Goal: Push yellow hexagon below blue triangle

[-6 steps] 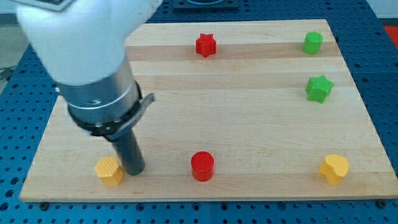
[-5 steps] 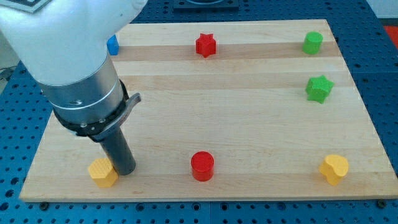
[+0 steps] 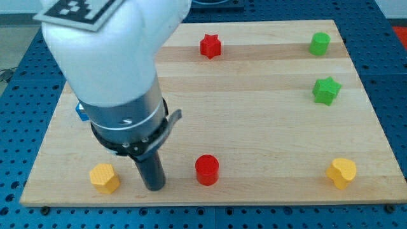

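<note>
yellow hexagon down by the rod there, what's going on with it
A robot arm is working a wooden board with a straight dark rod, and its job is to push the yellow hexagon block below the blue triangle block. My tip sits near the view's bottom edge, between the hexagon and the red cylinder block, with a gap to each. Only a sliver of the blue block shows beside the arm, above the hexagon.

A pale wooden board (image 3: 254,127) lies on a blue perforated table (image 3: 394,76) under even light, and a dark strip, possibly equipment, crosses the view's top edge (image 3: 216,3).
</note>
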